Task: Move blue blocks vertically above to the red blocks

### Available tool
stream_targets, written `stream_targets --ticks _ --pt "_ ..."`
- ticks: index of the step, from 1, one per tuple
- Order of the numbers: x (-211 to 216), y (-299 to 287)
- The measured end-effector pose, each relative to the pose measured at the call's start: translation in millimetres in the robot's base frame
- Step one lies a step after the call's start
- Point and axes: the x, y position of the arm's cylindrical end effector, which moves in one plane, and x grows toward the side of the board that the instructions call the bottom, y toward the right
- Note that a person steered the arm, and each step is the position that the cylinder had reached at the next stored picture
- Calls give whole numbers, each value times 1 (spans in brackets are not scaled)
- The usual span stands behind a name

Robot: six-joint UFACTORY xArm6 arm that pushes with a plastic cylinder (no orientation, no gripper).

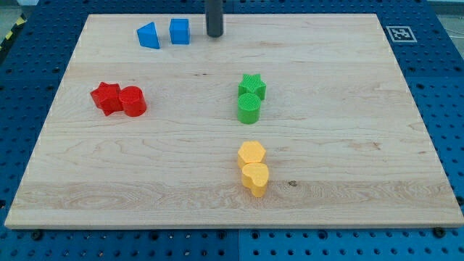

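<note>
A blue wedge-shaped block [148, 35] and a blue cube [180, 31] sit side by side near the view's top left of the wooden board [348, 130]. A red star block [106, 97] and a red cylinder [133, 101] touch each other at the view's left, below the blue ones. My tip [214, 35] rests on the board just to the right of the blue cube, a small gap apart from it.
A green star [252, 85] and a green cylinder [249, 108] touch at the board's middle. A yellow hexagonal block [251, 154] and a yellow heart-like block [255, 178] touch lower down. A fiducial tag [399, 33] lies at the top right corner.
</note>
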Motion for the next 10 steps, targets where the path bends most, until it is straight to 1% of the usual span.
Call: stream_targets --ticks 1,3,4,5,6,7,8,9,10 --pt "11 -36" --pt "16 -105" --pt "16 -91" --pt "47 -79" --pt "77 -92" --pt "72 -124" --pt "52 -151" --pt "33 -168" --pt "26 -172"
